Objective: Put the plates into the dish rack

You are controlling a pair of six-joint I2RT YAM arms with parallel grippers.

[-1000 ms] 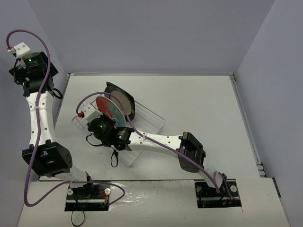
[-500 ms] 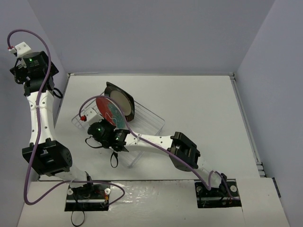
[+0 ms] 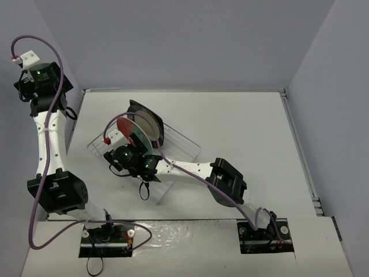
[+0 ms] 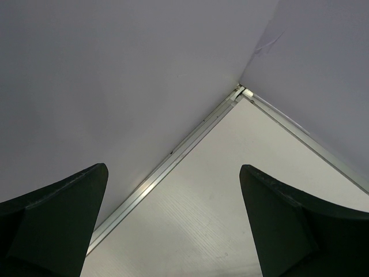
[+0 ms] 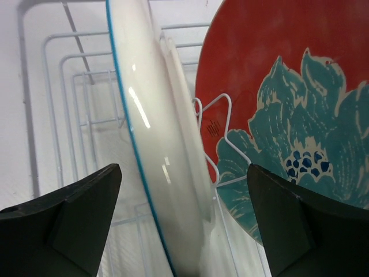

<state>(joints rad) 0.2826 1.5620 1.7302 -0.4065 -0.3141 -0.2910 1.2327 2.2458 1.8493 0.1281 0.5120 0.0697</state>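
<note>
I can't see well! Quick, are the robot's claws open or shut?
Left gripper: open, holding nothing.
Right gripper: open, straddling the white plate standing in the dish rack, not gripping it.

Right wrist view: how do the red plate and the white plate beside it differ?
The red plate carries a teal flower pattern; the white plate looks plain and glossy with a thin blue rim. The red plate shows its broad face to the camera, the white plate mostly its edge. Both stand on edge in the dish rack.
</note>
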